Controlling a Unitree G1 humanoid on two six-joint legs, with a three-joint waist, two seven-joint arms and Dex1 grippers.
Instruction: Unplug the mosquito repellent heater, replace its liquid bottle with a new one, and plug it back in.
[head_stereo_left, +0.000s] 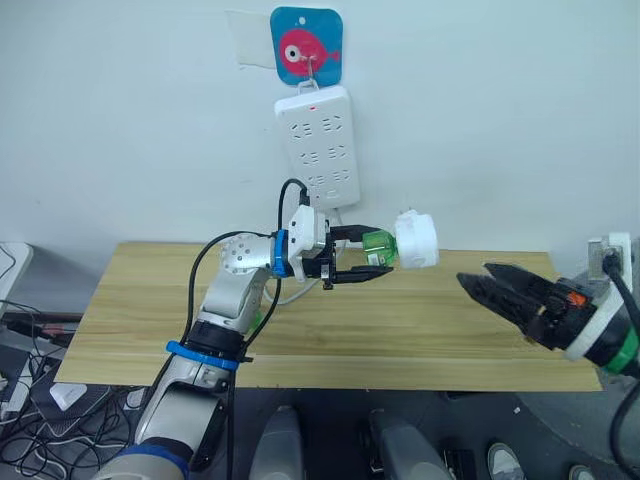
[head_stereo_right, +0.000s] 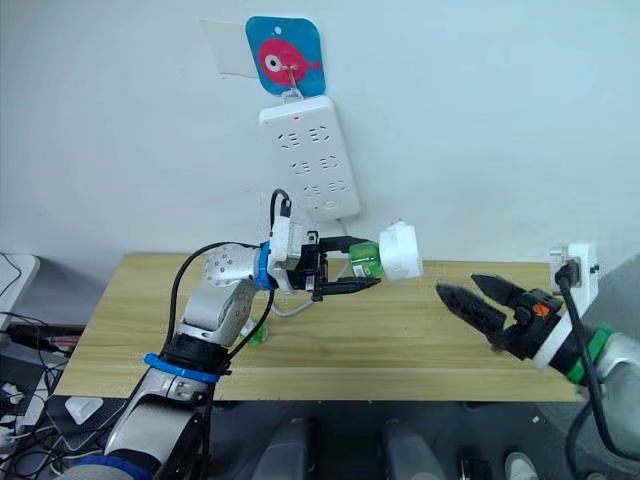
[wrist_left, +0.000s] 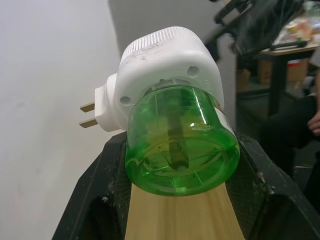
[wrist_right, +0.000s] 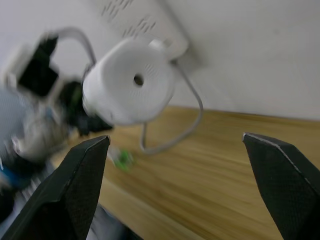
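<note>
My left jaws (head_stereo_left: 378, 256) are clamped on the bottle (head_stereo_left: 379, 242), which is seated in the heater (head_stereo_left: 416, 240). The pair hangs in the air above the table (head_stereo_left: 420, 330), below the power strip (head_stereo_left: 317, 144) on the wall and clear of it. Long axis of bottle and heater runs roughly level, across the table: green bottle base toward my left wrist, white heater body pointing toward my right side. In the left wrist view the two prongs (wrist_left: 88, 114) stick out sideways from the heater, toward the wall. The wick rod shows through the bottle's green base.

Left arm: elbow bent over the table's left half, forearm raised, wrist turned so the jaws reach out level to the right.

Right jaws (head_stereo_left: 492, 281) are spread wide with nothing between them. They hover over the right end of the table, pointing left at the heater and well apart from it. The right wrist view looks at the heater's round end face with its small centre hole.

A small green item (wrist_right: 121, 159) lies on the table near the strip's cord (wrist_right: 187, 120); possibly the other bottle, too blurred to say.
</note>
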